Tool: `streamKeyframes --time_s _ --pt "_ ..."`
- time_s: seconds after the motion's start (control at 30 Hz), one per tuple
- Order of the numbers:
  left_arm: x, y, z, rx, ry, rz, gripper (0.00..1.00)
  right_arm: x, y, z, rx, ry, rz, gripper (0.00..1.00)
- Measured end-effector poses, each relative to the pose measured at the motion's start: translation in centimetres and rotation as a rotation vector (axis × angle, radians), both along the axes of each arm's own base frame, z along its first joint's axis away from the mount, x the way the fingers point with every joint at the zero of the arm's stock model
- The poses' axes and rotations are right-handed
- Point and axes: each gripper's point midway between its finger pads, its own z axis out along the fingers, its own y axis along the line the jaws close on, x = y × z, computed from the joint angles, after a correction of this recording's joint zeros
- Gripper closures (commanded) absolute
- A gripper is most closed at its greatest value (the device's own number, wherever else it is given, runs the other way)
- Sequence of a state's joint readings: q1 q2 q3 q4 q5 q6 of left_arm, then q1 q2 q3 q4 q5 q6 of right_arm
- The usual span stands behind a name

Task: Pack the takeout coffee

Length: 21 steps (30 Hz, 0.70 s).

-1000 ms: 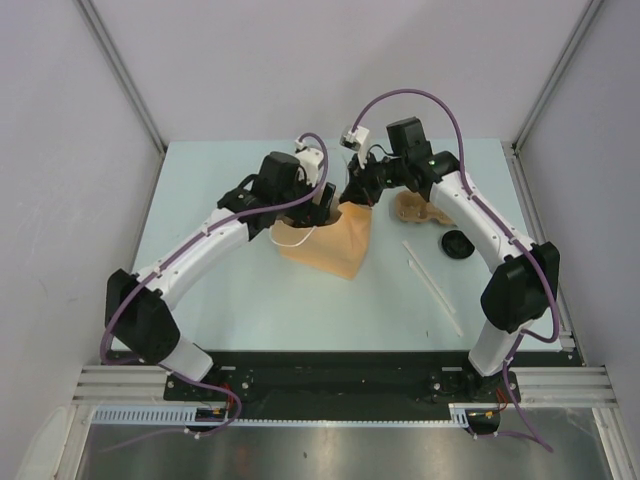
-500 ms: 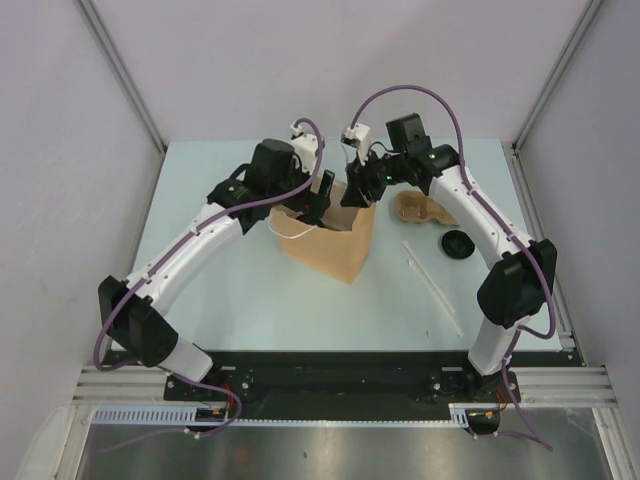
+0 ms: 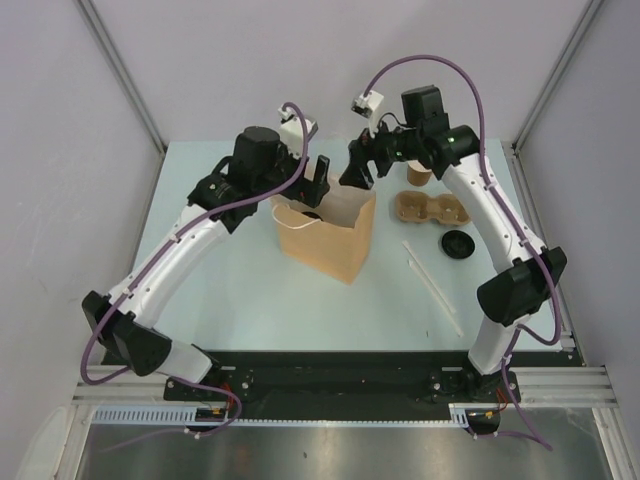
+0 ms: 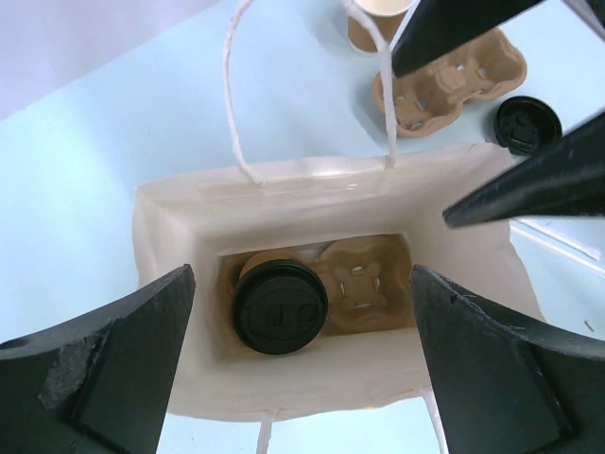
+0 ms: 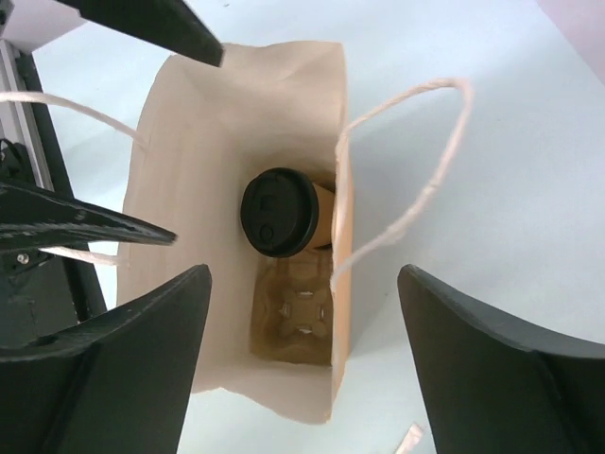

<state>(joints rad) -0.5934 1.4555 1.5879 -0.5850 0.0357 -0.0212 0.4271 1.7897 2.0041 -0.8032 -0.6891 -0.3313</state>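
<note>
Hovering with jaws spread wide and empty, the left gripper (image 3: pixel 317 185) and right gripper (image 3: pixel 356 172) hang side by side over the open mouth of the paper bag (image 3: pixel 325 240), which stands upright on the surface (image 3: pixel 220 270). Directly below both grippers, one kraft cup (image 4: pixel 281 305) with its black lid on sits in one pocket of a cardboard carrier (image 4: pixel 364 287) at the bag's bottom. Outside the bag, off the right gripper's outer side, the second cup (image 3: pixel 418 176) stands unlidded just beyond another carrier (image 3: pixel 430 210). A loose black lid (image 3: pixel 457 244) lies on the surface near that carrier.
</note>
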Motion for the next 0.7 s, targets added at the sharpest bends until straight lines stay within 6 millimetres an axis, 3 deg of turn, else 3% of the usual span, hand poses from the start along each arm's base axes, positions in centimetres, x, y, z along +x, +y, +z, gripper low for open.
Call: streamKeyframes --time_s 0.1,0.2,0.3,0.37,0.47,0.57,0.7 --pt "-0.4 0.2 1.2 -0.015 -0.026 -0.004 0.00 0.3 -0.9 1.2 0.008 -0.007 -0.026 0.12" --pt "-0.3 0.7 3.3 -0.034 -0.075 0.003 0.01 0.2 -3.3 1.9 -0.001 0.012 -0.075 0.15" --pt "0.0 1.9 5.8 -0.065 -0.138 0.030 0.01 -0.2 -7.6 2.0 -0.033 0.036 -0.172 0.21" --pt "0.3 3.4 7.2 -0.081 -0.173 0.065 0.01 -1.5 -11.1 1.1 -0.073 0.065 -0.254 0.25" --pt "0.8 5.6 8.6 -0.103 -0.208 0.128 0.00 -5.1 -15.1 -2.4 -0.169 0.131 -0.358 0.37" --pt "1.6 7.7 9.0 -0.123 -0.210 0.192 0.00 -7.9 -16.4 -6.5 -0.257 0.192 -0.383 0.46" --pt "2.8 10.7 8.4 -0.138 -0.188 0.283 0.01 -9.3 -17.7 -13.4 -0.411 0.308 -0.407 0.52"
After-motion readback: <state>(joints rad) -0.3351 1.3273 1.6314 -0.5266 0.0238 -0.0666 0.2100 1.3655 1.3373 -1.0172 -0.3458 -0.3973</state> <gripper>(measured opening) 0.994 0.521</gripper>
